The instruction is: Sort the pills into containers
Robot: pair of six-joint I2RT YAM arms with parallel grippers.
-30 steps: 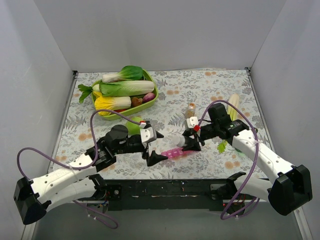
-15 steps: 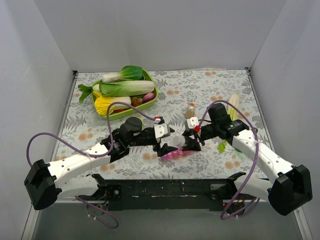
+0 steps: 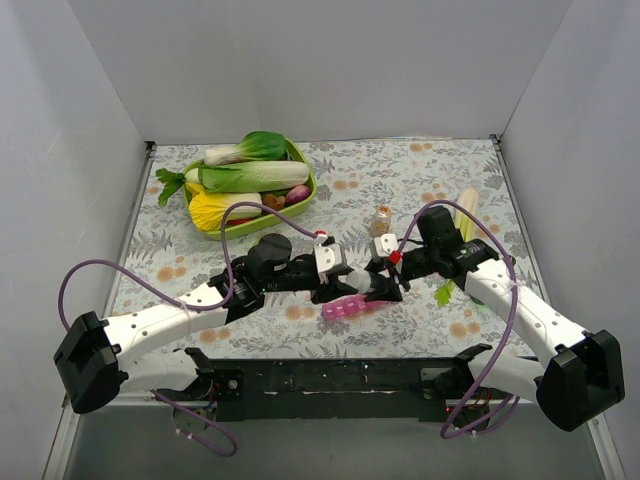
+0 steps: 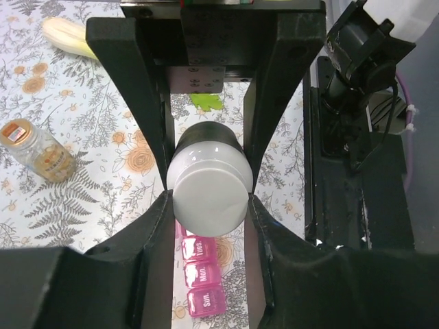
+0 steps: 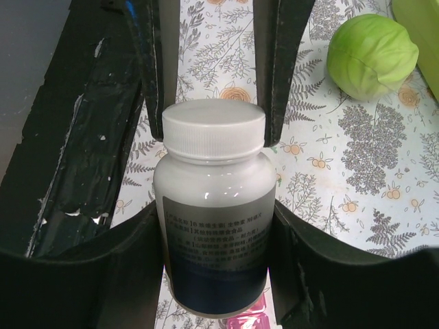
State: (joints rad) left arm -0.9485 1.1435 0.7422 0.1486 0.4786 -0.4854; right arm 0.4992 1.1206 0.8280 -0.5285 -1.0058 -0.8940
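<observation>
Step in hand: opening the pill bottle [image 5: 214, 185], judged from the grips. Right pincer [image 5: 214, 233] is clamped on its body. Left pincer [image 4: 209, 209] is closed on the white cap [image 4: 209, 181]. Pink organiser [image 4: 200, 277] lies on the counter [image 3: 400, 180] directly beneath both pincers. Next, likely: left twists the cap off while right holds firm. Left wrist view alone shows day labels Sun., Mon., Tues.; right wrist view alone shows the bottle's printed label

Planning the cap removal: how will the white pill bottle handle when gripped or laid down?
Probably stiff: the white bottle shows no denting in the right gripper. Its smooth round wall may twist in the grip. Laid on its side, it would likely roll.
</observation>
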